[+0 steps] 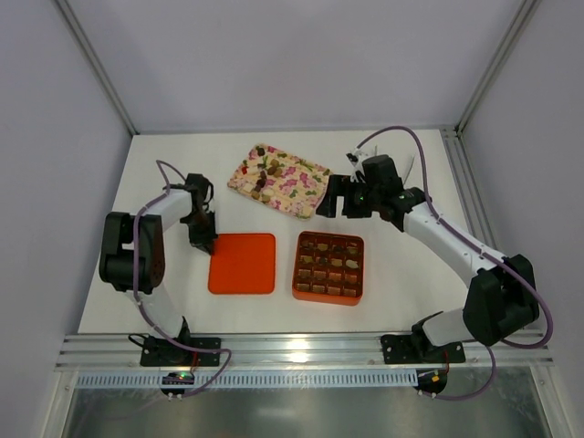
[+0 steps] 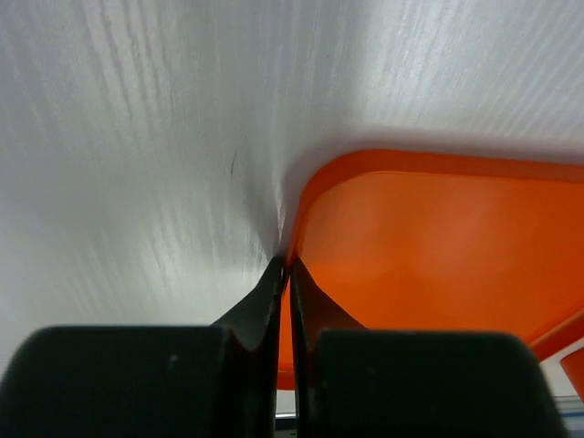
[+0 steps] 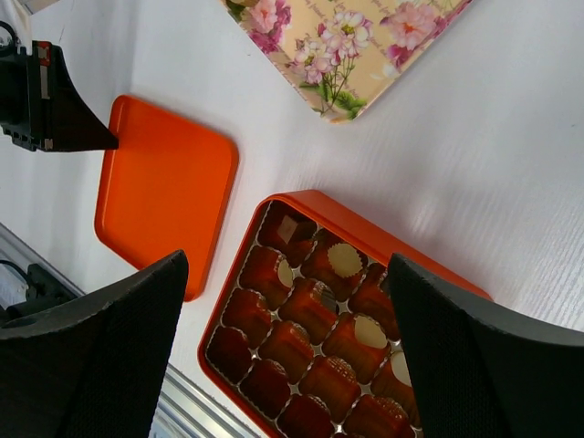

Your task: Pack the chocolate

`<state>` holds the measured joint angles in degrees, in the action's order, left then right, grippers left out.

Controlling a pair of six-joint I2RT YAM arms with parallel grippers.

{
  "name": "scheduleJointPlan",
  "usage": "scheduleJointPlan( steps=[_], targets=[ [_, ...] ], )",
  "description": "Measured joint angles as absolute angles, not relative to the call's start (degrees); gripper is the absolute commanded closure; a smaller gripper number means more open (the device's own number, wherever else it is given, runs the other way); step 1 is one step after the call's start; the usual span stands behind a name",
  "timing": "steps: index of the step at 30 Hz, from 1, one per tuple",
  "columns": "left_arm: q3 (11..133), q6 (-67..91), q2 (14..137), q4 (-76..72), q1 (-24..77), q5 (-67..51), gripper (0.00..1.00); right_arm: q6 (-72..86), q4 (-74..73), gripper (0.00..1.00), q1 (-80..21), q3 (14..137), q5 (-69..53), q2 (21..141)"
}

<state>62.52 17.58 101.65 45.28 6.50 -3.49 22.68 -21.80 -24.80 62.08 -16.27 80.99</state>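
Nearest, one orange lid lies flat on the table, left of one orange box. The left gripper pinches the lid's left rim, jaws almost pressed together. The box has sixteen cells, four by four. Most seem to hold chocolate, though I cannot count them surely. The right gripper hangs above with its jaws spread wide. Farthest, one floral tray carries several loose lumps. Packing looks nearly done; next the lid must be lifted and squared over the box.
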Motion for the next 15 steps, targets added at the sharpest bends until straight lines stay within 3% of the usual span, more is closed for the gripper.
scheduleJointPlan(
  steps=[15],
  targets=[
    [63.0, 16.2, 101.3, 44.8, 6.4, -7.8, 1.0, 21.8, -21.1, 0.11, -28.9, 63.0, -19.2, 82.0]
  ],
)
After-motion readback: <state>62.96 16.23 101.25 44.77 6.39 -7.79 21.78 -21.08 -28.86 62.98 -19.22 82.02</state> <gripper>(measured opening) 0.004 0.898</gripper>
